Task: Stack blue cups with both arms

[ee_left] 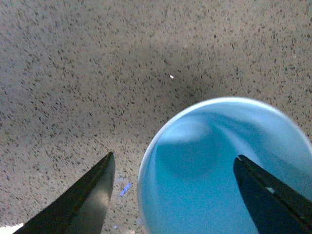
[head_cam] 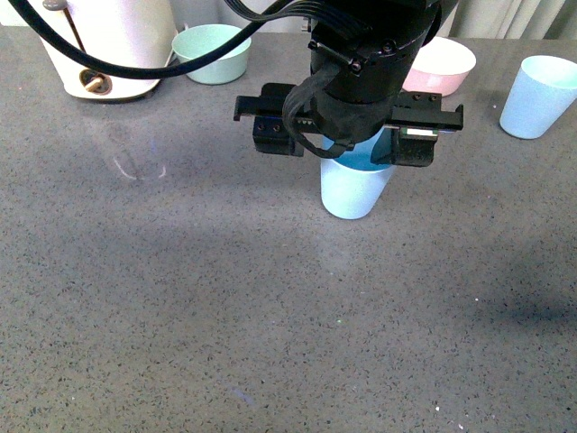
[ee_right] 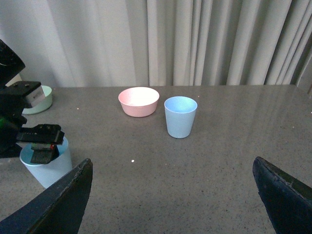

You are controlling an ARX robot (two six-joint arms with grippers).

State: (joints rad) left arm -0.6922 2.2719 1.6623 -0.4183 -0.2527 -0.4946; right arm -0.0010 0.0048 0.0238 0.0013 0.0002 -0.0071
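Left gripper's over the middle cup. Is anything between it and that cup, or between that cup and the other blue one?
Nothing visible. The open left gripper straddles the near cup at its rim, and the table between it and the far cup is bare. The pink bowl sits behind that line.

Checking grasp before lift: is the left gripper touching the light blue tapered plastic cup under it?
Cannot tell. Left wrist view: one finger stands clear of the cup; the other overlaps its mouth, contact hidden.
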